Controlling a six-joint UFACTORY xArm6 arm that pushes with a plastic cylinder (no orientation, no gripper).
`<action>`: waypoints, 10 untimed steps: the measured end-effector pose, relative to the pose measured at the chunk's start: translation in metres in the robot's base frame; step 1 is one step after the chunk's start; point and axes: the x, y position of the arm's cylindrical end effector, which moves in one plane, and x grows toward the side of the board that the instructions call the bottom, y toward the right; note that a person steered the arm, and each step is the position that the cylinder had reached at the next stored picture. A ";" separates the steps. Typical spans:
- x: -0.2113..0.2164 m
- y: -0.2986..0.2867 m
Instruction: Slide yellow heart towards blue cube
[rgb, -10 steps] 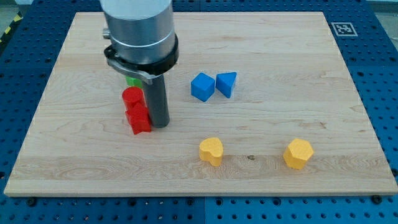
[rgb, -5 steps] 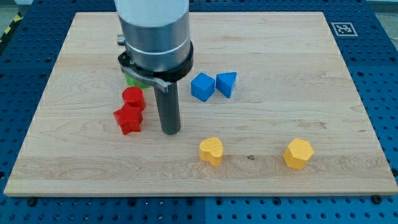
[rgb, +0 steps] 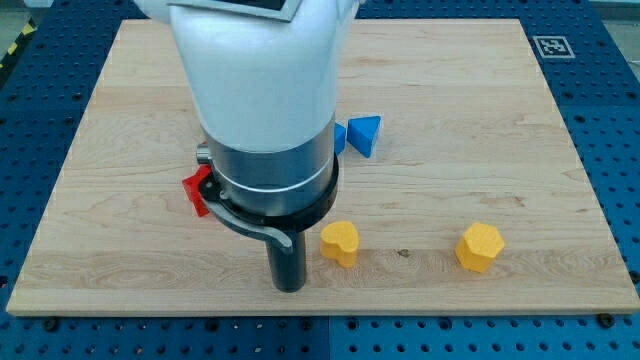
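Observation:
The yellow heart (rgb: 339, 241) lies on the wooden board (rgb: 480, 120) near the view's bottom, middle. My tip (rgb: 289, 288) rests on the board just left of it and slightly lower, a small gap away. The blue cube (rgb: 338, 136) sits above the heart, mostly hidden behind the arm; only its right edge shows. A blue triangular block (rgb: 366, 134) stands right beside it.
A yellow hexagonal block (rgb: 480, 246) lies at the bottom right. A red block (rgb: 196, 190) peeks out left of the arm; the other red block and the green block are hidden behind it. A marker tag (rgb: 551, 46) is at the board's top right corner.
My tip has moved down and to the right, from beside the red blocks to just left of the yellow heart. The arm now hides the blue cube and most of the red blocks.

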 end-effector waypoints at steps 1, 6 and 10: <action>0.000 0.010; -0.009 0.048; -0.065 0.048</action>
